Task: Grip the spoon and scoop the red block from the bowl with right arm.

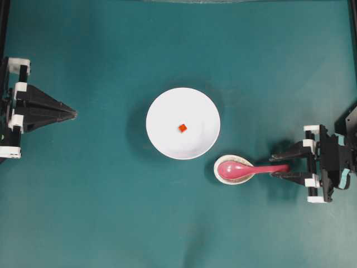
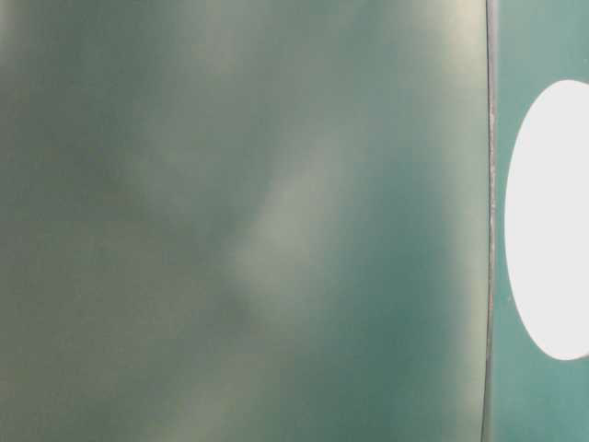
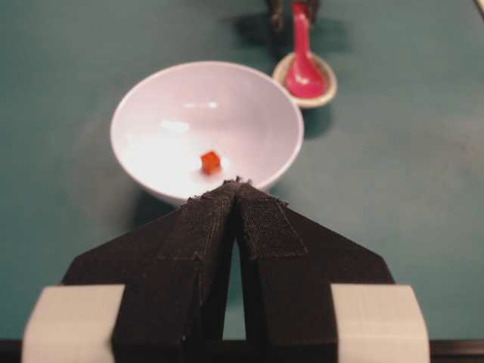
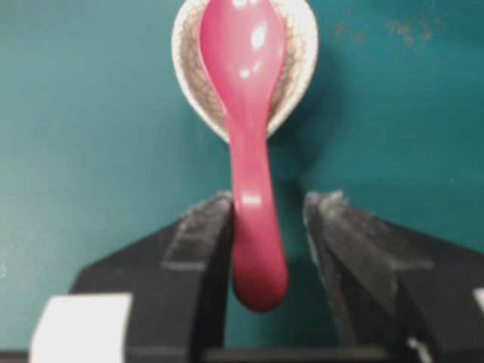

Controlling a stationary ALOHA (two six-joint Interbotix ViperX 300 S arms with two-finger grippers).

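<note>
Centrally on the teal worktop point(image 1: 100, 212) sits the bowl point(image 1: 195, 139), round, white and glossy, with the red block point(image 1: 182, 128) lying loose on its floor just about at the middle. At roughly four o'clock from the bowl, just beside its rim, stands a small speckled spoon rest point(image 1: 223, 177); whether the two dishes touch cannot be told. The spoon point(image 1: 245, 169) lies with its pink-red scoop cradled in that rest and its straight handle running out toward three o'clock. The right gripper point(image 1: 283, 167) has its fingers point(image 4: 198, 242) on either side of the handle's far end: in the right wrist view the left one lies against the handle, while a gap of worktop shows between the handle and the other, so the fingers are parted about the spoon and not clamped on it. The left gripper point(image 1: 70, 113) sits well apart at nine o'clock from the bowl, pointing at it, its fingers point(image 3: 268, 227) pressed together at the tips with nothing between them. The table-level view is a blur of green with a white oval at its right edge.
</note>
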